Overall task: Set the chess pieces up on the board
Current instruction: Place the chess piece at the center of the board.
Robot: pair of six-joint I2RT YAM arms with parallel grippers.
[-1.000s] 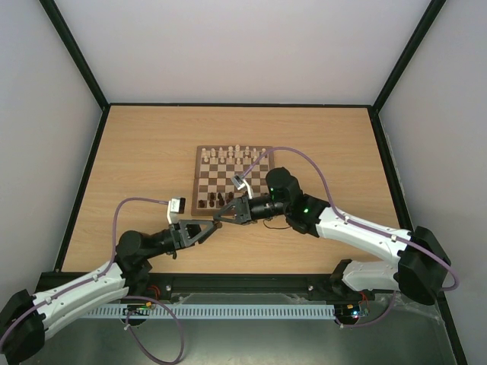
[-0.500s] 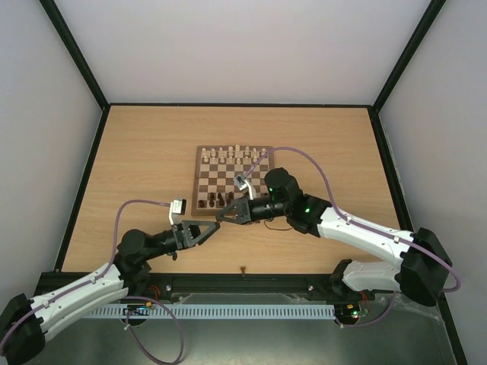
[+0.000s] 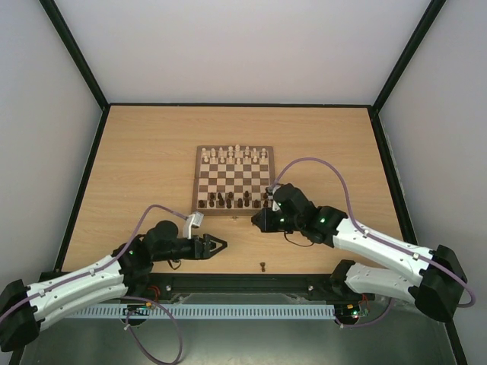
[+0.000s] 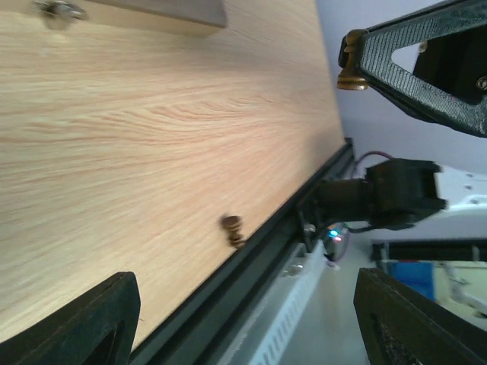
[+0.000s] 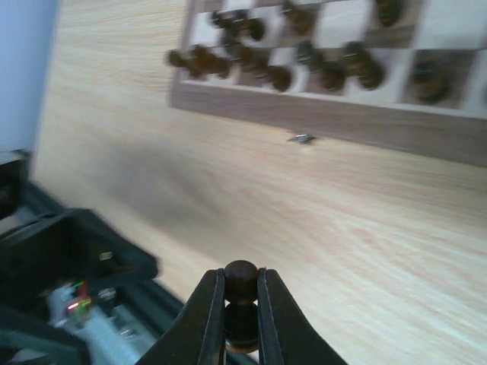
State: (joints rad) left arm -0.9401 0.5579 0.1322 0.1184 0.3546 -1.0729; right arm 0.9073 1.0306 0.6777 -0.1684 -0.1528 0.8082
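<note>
right fingers (image 5: 214, 296) clamp a dark piece (image 5: 241, 283), just below the board (image 3: 197, 182) lower edge. left fingers (image 4: 84, 319) spread wide, empty. stray piece (image 3: 262, 266) sits bottom-centre at the tabletop (image 3: 144, 167) edge; an arm sweep could knock it off

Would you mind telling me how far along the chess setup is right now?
Partly done: several dark chess pieces stand along the board's near rows. In hand: the right end effector is shut on one dark piece. Remaining: a loose piece sits on the table near the front rail, and the left end effector is open.
</note>
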